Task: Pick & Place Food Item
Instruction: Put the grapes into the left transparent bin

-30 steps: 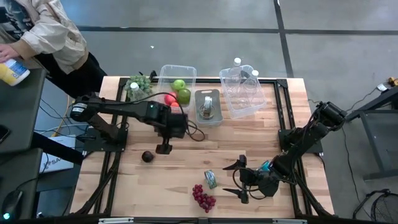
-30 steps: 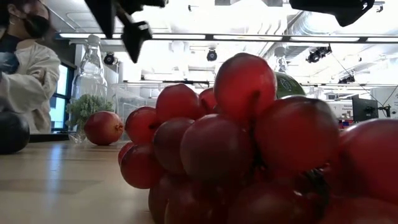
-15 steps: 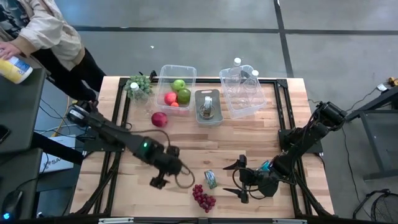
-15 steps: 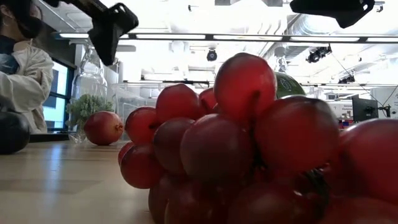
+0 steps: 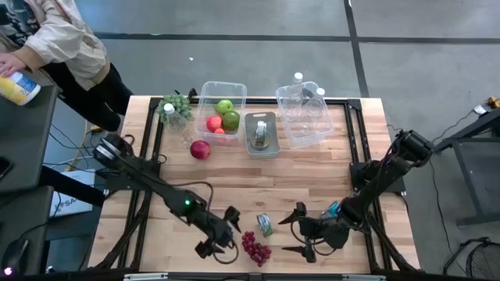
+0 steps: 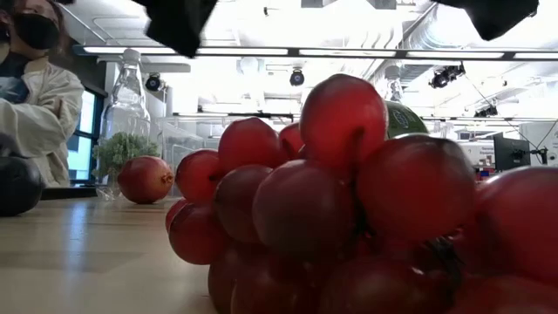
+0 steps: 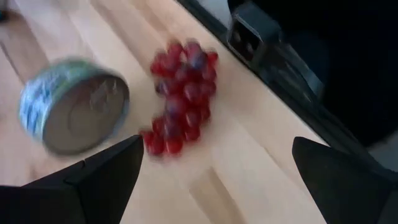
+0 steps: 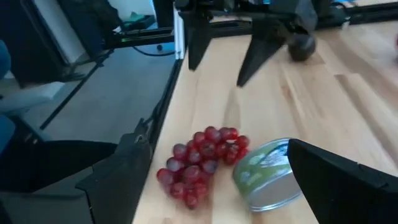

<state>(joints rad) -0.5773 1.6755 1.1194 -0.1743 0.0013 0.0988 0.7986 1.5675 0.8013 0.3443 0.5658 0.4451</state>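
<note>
As seen overhead, red grapes (image 5: 255, 249) just beside left claw (image 5: 219, 234)

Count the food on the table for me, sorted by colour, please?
Red: 4 – red grape bunch, red round fruit, two red fruits in the clear bin
Green: 2 – green apple, darker green fruit
Dark: 1 – dark round fruit
Total: 7

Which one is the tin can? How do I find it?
Look at the near edge of the wooden table, between the two open grippers. The tin can lies on its side there, right beside the red grapes. It is a shiny metal thing, with a green-blue label.
</note>
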